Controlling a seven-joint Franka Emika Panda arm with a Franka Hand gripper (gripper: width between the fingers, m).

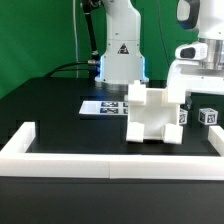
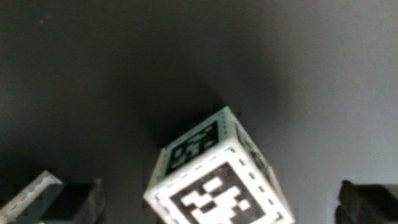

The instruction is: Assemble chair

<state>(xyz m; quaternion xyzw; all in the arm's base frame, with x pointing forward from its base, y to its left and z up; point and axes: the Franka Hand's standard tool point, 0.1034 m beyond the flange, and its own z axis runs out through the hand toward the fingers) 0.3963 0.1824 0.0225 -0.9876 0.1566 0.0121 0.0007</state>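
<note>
The partly joined white chair [image 1: 153,116], blocky with a solid panel, stands on the black table in the middle of the exterior view. Two small white tagged chair parts [image 1: 183,116] [image 1: 209,117] lie at the exterior view's right of it. My gripper [image 1: 192,97] hangs just above these small parts. In the wrist view one tagged white part [image 2: 214,172] lies tilted on the table between my dark fingertips [image 2: 54,200], with a gap on each side. The gripper [image 2: 210,208] is open and holds nothing.
The marker board [image 1: 103,106] lies flat behind the chair. A long low white barrier wall [image 1: 100,160] runs along the front and up both sides [image 1: 22,138]. The robot base [image 1: 120,55] stands at the back.
</note>
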